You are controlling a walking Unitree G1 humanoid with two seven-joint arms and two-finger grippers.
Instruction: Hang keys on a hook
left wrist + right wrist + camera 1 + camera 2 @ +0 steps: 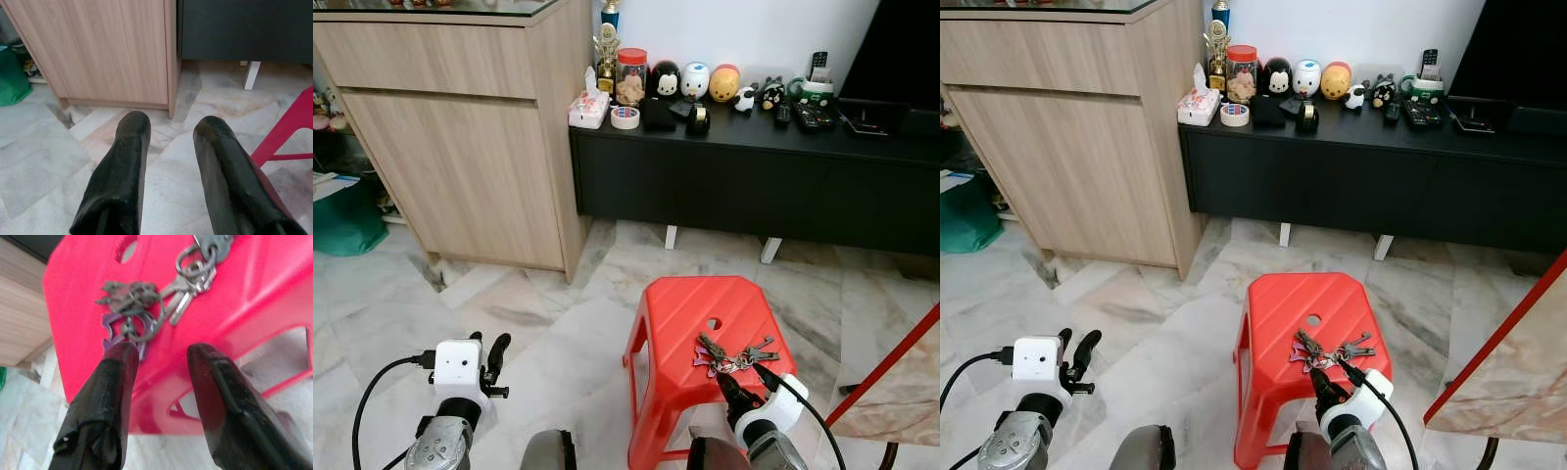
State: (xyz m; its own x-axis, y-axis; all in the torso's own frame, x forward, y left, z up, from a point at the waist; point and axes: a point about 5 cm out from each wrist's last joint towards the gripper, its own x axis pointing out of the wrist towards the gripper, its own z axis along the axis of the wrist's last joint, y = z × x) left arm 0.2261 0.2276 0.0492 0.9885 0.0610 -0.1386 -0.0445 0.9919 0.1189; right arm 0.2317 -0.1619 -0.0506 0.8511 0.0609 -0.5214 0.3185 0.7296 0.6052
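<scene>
Keys (pixel 734 354) lie in a loose bunch on the top of the red plastic stool (pixel 680 313), toward its near right corner, just short of the round hole in the seat. Your right tool (pixel 159 350) sits at that corner with its two black fingers spread, one fingertip right by the purple tag end of the bunch, nothing between them yet. So you are at the pick-up step; the hanging has not begun. Next, I judge, you need to ease forward until the fingers straddle the rings, then pinch; the keys lie flat and splayed, so a shallow grip could slip off. Your left tool (pixel 166 147) hangs idle over the marble floor (pixel 538 304), fingers spread, near the wooden cabinet (pixel 470 147). I see no hook from here.
</scene>
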